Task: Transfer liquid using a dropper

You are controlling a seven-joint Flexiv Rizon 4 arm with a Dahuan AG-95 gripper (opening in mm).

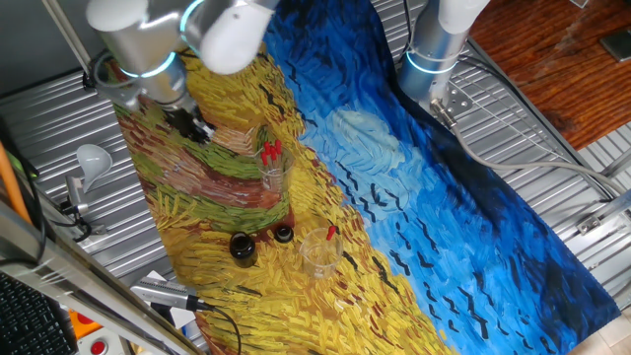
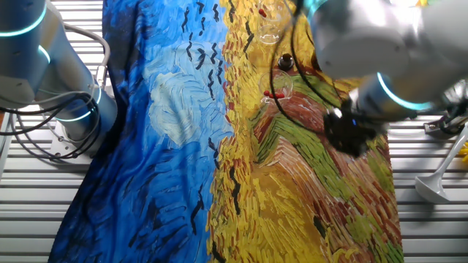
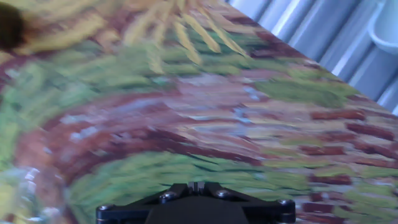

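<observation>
Two clear glass vessels sit on the painted cloth over the surface [image 1: 473, 207]: a taller glass [image 1: 273, 170] with red-bulbed droppers standing in it, and a lower clear cup [image 1: 320, 252] with one more red-tipped piece at its rim. The dropper [image 1: 270, 150] for the task is among those in the taller glass, red bulb up, near the middle of the cloth; in the other fixed view the same red bulbs [image 2: 275, 95] show just left of the arm. A dark bottle [image 1: 243, 248] and a small dark cap [image 1: 284, 234] lie just beside the cup.

The gripper [image 1: 193, 127] hangs over the cloth near the taller glass but apart from it, with nothing visibly in it. The fingers' opening: closed (hand view shows the black fingers together at the bottom edge and blurred cloth; fixed views too small and dark).

Step, as judged: the approach, before any pickup. No dropper grasped yet. Next move calls for lining up over the taller glass, coming down around one red bulb or its neck, and closing gently so the bulb is not squeezed early or the glass tipped.
</observation>
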